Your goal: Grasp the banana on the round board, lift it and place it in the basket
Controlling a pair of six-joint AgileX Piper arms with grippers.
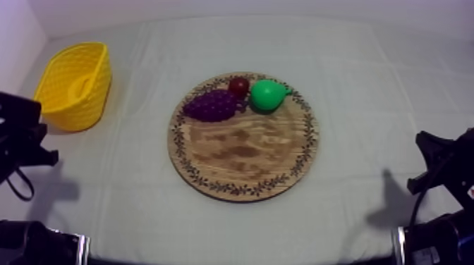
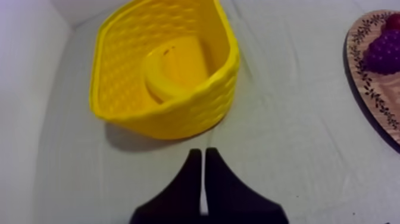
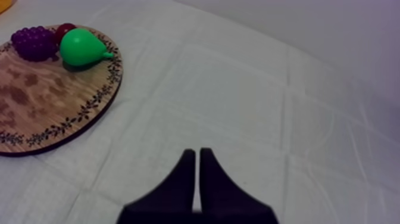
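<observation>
Yellow basket (image 2: 128, 77): stands on the left side of the worktop (image 1: 367, 91), upright, with its open top facing up, well apart from the wooden board (image 1: 243, 151). Contents: one banana (image 2: 175, 65), lying curved on the basket floor, wholly inside the walls and not touching the rim. Nothing else can be made out in the basket. Wooden board: round, with a patterned rim, flat at the middle of the worktop. It carries three items, all grouped at its far edge. These are a bunch of grapes (image 1: 211, 106), purple, at the left of the group; a small red fruit (image 1: 238, 87), set behind and between the other two; and a pear (image 1: 268, 94), green, at the right, its stem end pointing away from the grapes. The three sit close together, the red fruit just beside both neighbours. The near part of the board is bare wood. Left pincer (image 2: 202, 154): fingers lie together as a narrow wedge, closed on nothing, over bare cloth just short of the basket's near wall and not touching it. Right pincer (image 3: 196, 154): fingers likewise pressed together with nothing between them, over bare cloth at the right of the worktop, apart from the board's rim.
</observation>
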